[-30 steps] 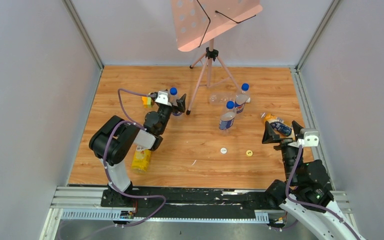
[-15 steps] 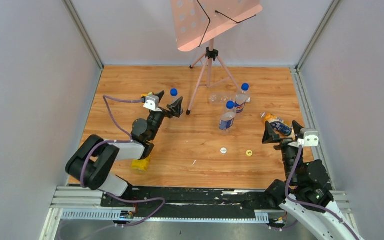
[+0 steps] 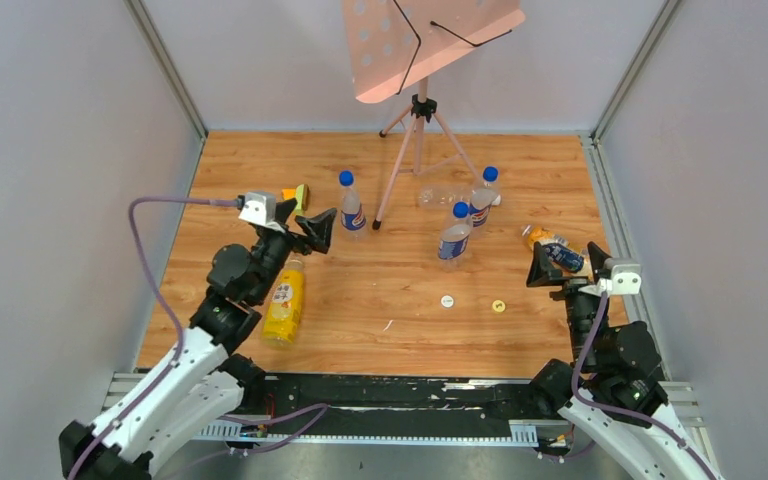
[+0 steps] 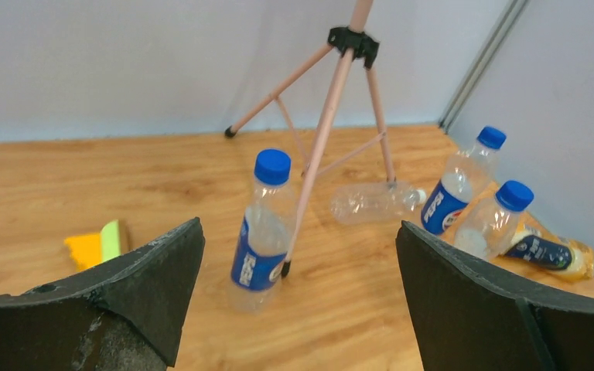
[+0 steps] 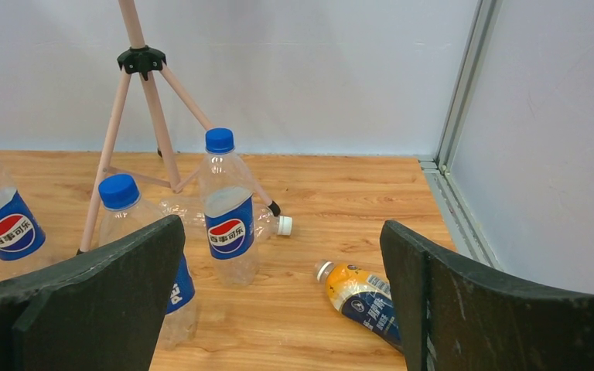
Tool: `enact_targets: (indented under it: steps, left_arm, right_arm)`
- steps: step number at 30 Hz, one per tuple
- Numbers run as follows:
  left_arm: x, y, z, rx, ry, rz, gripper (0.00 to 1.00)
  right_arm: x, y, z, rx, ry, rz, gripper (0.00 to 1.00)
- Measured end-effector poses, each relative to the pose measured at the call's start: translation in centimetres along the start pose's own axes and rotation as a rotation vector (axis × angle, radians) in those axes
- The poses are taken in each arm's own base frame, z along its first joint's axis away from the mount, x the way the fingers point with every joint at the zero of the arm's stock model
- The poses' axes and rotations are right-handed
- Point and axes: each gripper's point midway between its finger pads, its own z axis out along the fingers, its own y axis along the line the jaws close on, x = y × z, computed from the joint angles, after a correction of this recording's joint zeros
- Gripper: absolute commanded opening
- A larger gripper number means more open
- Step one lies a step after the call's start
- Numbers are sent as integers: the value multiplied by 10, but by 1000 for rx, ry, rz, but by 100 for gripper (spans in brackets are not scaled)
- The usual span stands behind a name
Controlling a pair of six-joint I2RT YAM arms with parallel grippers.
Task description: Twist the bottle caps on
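table [image 3: 390, 345] of wood carries all. left hand [image 3: 302, 218], by the left edge, and right hand [image 3: 566, 265], by the right edge, are both wide open, empty. three clear bottles [image 3: 454, 238] stand blue-capped toward the far edge; yellow bottle [image 3: 285, 302] lies front left, amber bottle [image 3: 552, 246] lies right. white cap [image 3: 447, 300] and yellow cap [image 3: 499, 306] lie loose near the front edge.

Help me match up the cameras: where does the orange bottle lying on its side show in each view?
Top view: the orange bottle lies at the far right, about mid-height.
Left wrist: at the right edge, low down.
Right wrist: bottom, right of centre, neck toward the upper left.
Shared landmark: the pink tripod, to the left of the bottle in every view.
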Motion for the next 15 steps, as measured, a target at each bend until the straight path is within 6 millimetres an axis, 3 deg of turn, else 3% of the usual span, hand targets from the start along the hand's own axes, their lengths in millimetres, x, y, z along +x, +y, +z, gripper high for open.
enact_targets:
  steps: [6,15]
  left_arm:
    - [-25,12,-44,-130,210,-4,100]
    - [-16,15,-113,-200,511,-48,100]
  right_arm:
    - [1,-5,0,29,7,4,100]
    - [10,-7,2,63,43,1,100]
